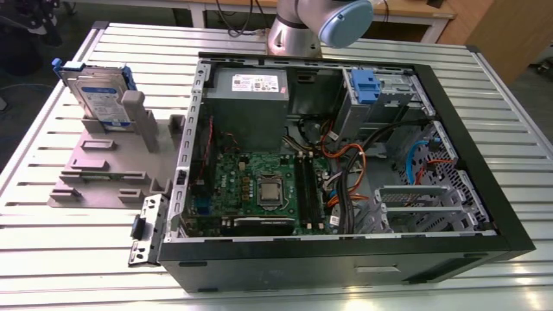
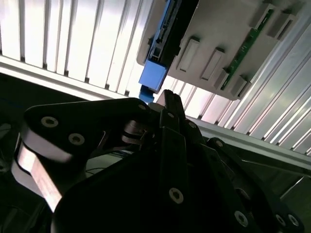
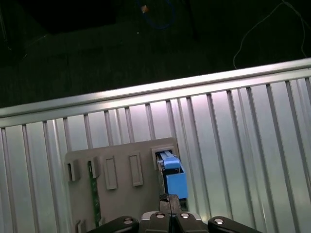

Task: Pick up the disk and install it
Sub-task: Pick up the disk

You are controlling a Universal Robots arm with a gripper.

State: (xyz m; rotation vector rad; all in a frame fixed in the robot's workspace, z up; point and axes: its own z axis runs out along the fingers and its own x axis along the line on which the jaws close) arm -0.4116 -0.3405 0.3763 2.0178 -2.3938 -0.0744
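The disk (image 1: 97, 95), silver with a white-and-blue label and a blue carrier, stands upright on edge in the grey holder (image 1: 112, 165) at the exterior view's left. In both wrist views I look down on it from well above. Its blue carrier edge (image 3: 174, 179) (image 2: 154, 74) rises from a slot at one end of the holder (image 3: 121, 191) (image 2: 218, 43). My gripper (image 3: 169, 198) (image 2: 167, 95) hangs high over that end, apart from the disk. Its dark fingers meet at the tips with nothing between them.
An open black computer case (image 1: 484, 214) lies on the slatted metal table (image 1: 78, 272), right of the holder, showing motherboard, cables and a drive bay with a blue part (image 1: 364, 87). The arm's base (image 1: 298, 35) stands behind the case. Dark floor lies past the table's edge (image 3: 146, 92).
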